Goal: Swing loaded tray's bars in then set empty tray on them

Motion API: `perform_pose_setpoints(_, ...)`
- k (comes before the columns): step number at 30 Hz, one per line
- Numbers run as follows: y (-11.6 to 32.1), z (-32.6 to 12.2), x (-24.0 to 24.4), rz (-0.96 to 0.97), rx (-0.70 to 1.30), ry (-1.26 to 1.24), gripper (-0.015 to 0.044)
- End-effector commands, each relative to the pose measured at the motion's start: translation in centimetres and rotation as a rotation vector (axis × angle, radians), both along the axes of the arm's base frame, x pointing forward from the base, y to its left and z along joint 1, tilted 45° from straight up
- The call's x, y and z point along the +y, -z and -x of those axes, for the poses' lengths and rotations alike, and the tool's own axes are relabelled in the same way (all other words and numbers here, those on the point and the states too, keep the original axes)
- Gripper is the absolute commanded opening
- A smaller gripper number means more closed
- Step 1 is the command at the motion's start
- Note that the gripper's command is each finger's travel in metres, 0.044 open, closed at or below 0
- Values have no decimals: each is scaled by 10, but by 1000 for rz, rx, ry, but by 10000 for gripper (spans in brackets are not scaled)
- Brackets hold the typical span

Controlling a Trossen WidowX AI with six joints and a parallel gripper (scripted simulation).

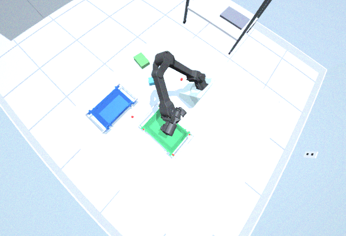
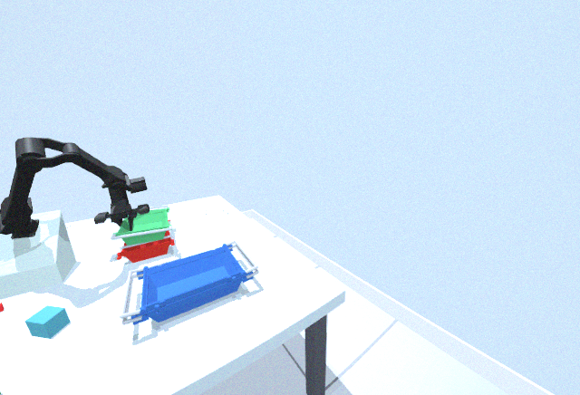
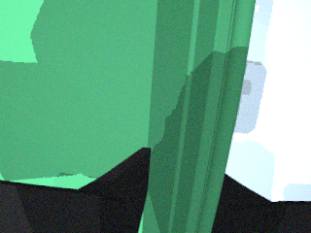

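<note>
The empty green tray (image 1: 178, 138) (image 2: 152, 236) (image 3: 87, 112) sits above the red tray (image 2: 147, 250) and looks about level. The green tray's own white bars stand out over its ends. In the top view only small red corners of the lower tray show. Its load is hidden under the green tray. A white wire shows between the two trays in the exterior view, but how both lower bars lie is mostly hidden. My gripper (image 2: 130, 227) (image 3: 165, 157) is shut on the green tray's long side wall nearest the arm's base, with one finger inside and one outside.
An empty blue tray (image 1: 114, 107) (image 2: 197, 283) stands apart with its bars out. A cyan block (image 1: 151, 81) (image 2: 48, 322), a green block (image 1: 141, 60) and small red blocks (image 1: 181, 79) (image 1: 132, 116) lie about. A pale pedestal (image 1: 192, 96) (image 2: 34, 264) is under the arm's base.
</note>
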State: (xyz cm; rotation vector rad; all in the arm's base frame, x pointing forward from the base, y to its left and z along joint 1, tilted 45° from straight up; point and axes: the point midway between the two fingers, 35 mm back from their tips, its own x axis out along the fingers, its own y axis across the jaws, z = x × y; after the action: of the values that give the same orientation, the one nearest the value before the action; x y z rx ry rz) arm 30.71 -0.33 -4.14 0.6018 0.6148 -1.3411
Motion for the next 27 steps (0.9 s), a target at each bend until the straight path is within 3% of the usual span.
perform_pose_setpoints(1, 4, 5, -6, 5, 28, 13, 103)
perform_pose_setpoints(24, 4, 5, -6, 5, 28, 13, 440)
perform_pose_setpoints(27, 4, 4, -6, 6, 21, 16, 440)
